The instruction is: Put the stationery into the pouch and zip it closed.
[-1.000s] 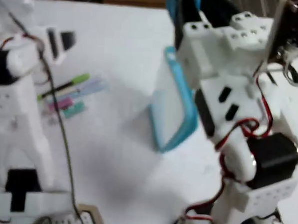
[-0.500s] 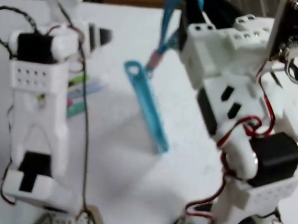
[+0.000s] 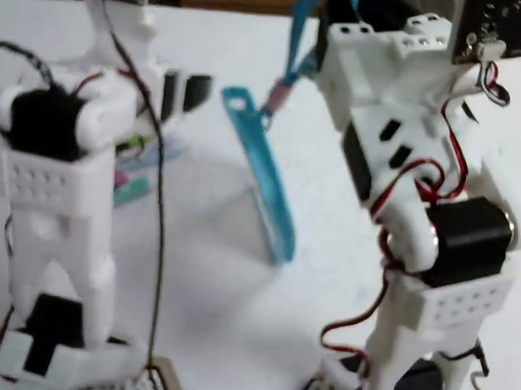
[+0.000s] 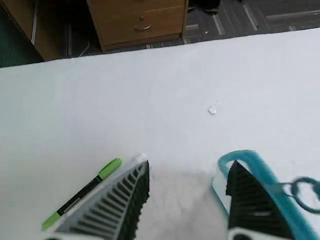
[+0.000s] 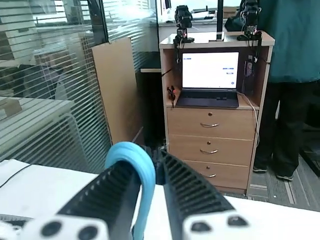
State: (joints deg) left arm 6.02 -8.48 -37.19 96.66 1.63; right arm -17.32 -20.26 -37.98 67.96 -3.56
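1. My right gripper [image 5: 150, 165] is clamped on the pouch's blue strap [image 5: 131, 156]. The loop of the strap curves up and over between my two ribbed fingers.
2. The pouch [image 3: 263, 182] hangs from that strap. From the high view it is seen edge-on and tilted, with its blue rim running down toward the bench [image 3: 236, 325].
3. A blue ring [image 3: 234, 98] sits at the pouch's upper end, on the side toward my left arm. The lower end is down at the bench surface, and I cannot tell whether it rests there.
4. My left gripper [image 4: 189, 170] is spread wide and holds nothing. It is low over the bench, near the upper end of the pouch.
5. One of my left fingers stands in front of the pouch's blue rim. I cannot tell whether they touch.
6. The green pen [image 4: 82, 192] lies flat on the bench beside my other left finger.
7. The rest of the stationery [image 3: 131, 188], with pink and teal pieces, lies on the bench next to the green pen. It is close by my left arm, apart from the pouch and outside it.
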